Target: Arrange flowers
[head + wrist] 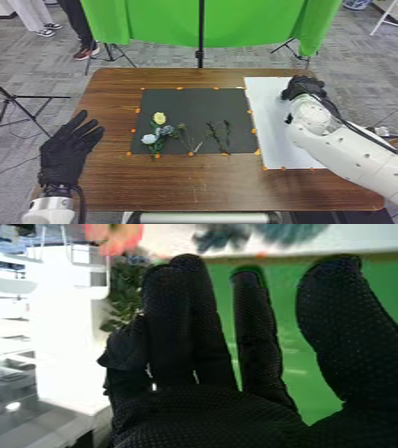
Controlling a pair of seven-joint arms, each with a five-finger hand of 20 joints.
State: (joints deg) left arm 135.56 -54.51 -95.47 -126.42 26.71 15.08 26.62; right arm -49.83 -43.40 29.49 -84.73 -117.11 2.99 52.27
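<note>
Nearest us, at the left side of the brown desk [222, 187], we had the left robot hand [64, 152], its fingers straight and slightly spread. On the right, our white arm [333, 152] slanted over the desk and the white sheet [271, 115].

On the black mat [191, 100], left of that sheet, lay the flowers we were arranging. The white flower [149, 138] was nearest, the blue-grey flower [166, 130] just beside it, and the yellow flower [160, 118] farthest, all near the mat's left side. To their right we saw slender green sprigs [216, 135]. Orange marks [157, 156] dotted the mat's edges.

Farther off, over the far part of the white sheet, was the right robot hand [305, 86]. In the right wrist view, the right robot hand [213, 414] had its fingers extended, the thumb held apart. Beyond the desk hung green cloth [160, 27], with a dark upright pole [201, 30] before it.
</note>
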